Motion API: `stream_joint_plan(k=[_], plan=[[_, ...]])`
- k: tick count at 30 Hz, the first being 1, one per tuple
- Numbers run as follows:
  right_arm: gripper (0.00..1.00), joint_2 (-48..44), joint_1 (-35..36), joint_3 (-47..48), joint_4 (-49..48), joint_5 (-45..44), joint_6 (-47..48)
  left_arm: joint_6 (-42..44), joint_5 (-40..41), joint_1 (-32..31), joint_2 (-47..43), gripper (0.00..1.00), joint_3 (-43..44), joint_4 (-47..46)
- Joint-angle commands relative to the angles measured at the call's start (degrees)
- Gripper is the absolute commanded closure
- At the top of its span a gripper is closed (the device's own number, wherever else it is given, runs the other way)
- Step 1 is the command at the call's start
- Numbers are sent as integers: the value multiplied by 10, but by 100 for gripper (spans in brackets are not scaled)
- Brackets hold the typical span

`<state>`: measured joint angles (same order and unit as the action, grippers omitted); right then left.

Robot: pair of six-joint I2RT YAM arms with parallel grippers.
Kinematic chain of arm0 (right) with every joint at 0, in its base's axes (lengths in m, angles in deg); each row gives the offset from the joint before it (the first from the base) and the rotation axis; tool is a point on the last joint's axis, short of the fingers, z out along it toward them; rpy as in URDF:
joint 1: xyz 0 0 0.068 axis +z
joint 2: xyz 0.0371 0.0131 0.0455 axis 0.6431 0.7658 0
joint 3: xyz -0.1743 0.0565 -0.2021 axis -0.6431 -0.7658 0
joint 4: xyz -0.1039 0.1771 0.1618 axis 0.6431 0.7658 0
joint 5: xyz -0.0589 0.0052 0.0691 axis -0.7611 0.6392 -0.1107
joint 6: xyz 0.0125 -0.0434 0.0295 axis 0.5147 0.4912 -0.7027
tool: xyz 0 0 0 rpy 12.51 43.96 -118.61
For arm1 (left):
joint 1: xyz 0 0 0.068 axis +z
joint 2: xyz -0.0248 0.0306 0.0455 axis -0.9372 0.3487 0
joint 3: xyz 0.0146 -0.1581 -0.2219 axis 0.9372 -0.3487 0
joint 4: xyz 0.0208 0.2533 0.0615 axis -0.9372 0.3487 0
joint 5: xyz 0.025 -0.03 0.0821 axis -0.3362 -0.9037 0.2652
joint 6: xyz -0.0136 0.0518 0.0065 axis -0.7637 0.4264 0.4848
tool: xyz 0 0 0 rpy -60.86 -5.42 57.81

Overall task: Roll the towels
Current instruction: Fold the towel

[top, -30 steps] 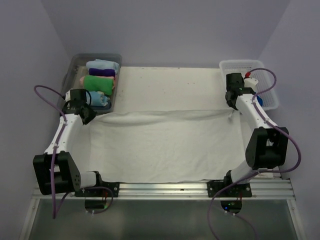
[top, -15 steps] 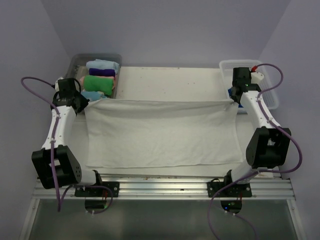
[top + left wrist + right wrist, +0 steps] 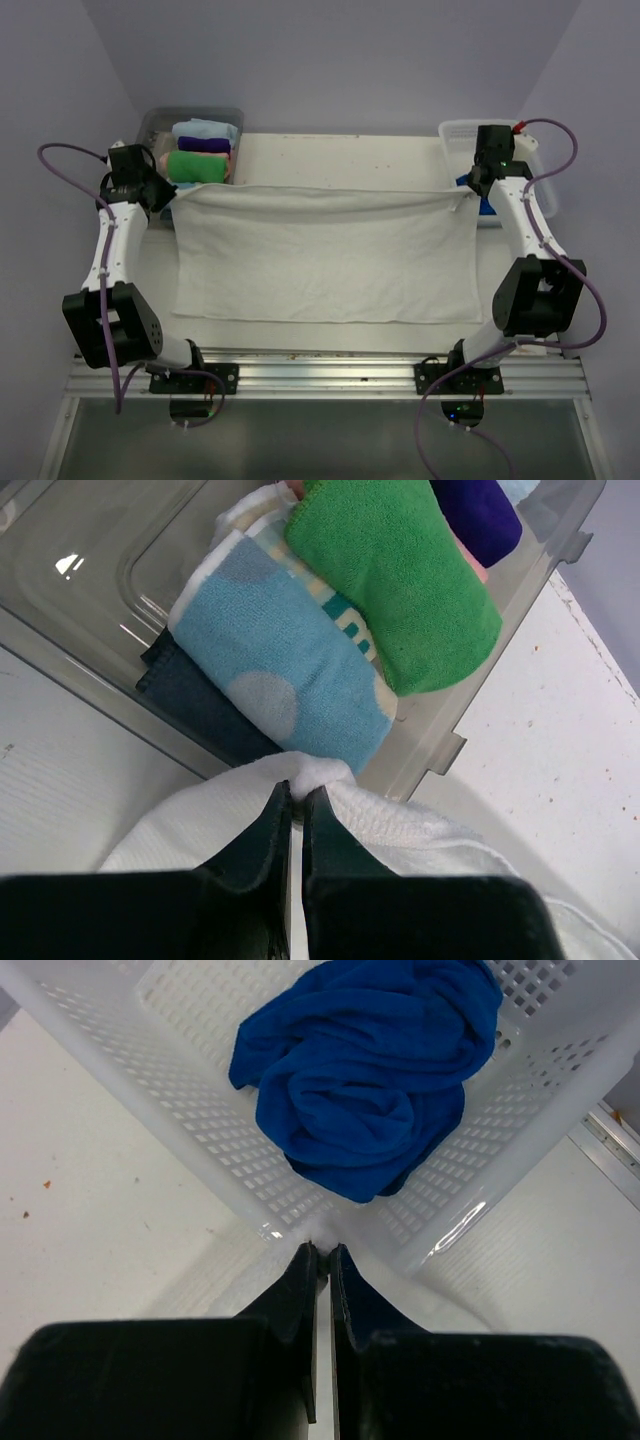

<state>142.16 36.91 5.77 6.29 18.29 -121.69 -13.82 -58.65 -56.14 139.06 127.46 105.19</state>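
A large white towel (image 3: 320, 255) is spread over the table, its far edge stretched between my two grippers. My left gripper (image 3: 170, 198) is shut on the towel's far left corner (image 3: 318, 772), next to the clear bin. My right gripper (image 3: 470, 195) is shut on the far right corner (image 3: 322, 1245), against the white basket's near wall. The towel's near edge lies flat on the table.
A clear plastic bin (image 3: 150, 130) at the back left holds rolled towels: green (image 3: 400, 570), blue-patterned (image 3: 280, 660), purple, light blue. A white perforated basket (image 3: 200, 1080) at the back right holds a crumpled blue towel (image 3: 370, 1070). A metal rail (image 3: 320, 378) runs along the near edge.
Both grippers have carried the towel's far edge toward the back of the table and pulled it taut. The whole towel has slid away from the near edge.
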Motion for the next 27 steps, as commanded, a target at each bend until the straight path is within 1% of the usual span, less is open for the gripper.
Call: stream_joint_plan(k=[1,5,8,9,15,19,21,22,23,27], plan=[[100,-4,-6,31,-20,0,-5,8,-6,10,7,100,29,-35],[100,-11,-6,22,-21,4,-4,12,-9,10,8,100,39,-27],[100,-35,-7,-2,-19,11,-4,22,-9,10,-3,100,31,13],[100,-42,-7,-10,-19,15,-3,25,-26,10,-14,100,26,20],[100,-106,-14,-98,16,22,-16,48,-14,10,-81,100,-39,76],[100,-141,-19,-173,67,14,-35,52,-13,10,-124,100,-98,97],[100,-180,-22,-200,72,17,-38,49,-14,10,-146,100,-119,102],[100,-194,-23,-229,71,20,-40,47,-14,10,-152,100,-140,103],[100,-226,-23,-244,72,22,-42,45,-14,10,-161,100,-150,107],[100,-286,-29,-303,79,25,-61,31,-13,10,-170,100,-196,111]])
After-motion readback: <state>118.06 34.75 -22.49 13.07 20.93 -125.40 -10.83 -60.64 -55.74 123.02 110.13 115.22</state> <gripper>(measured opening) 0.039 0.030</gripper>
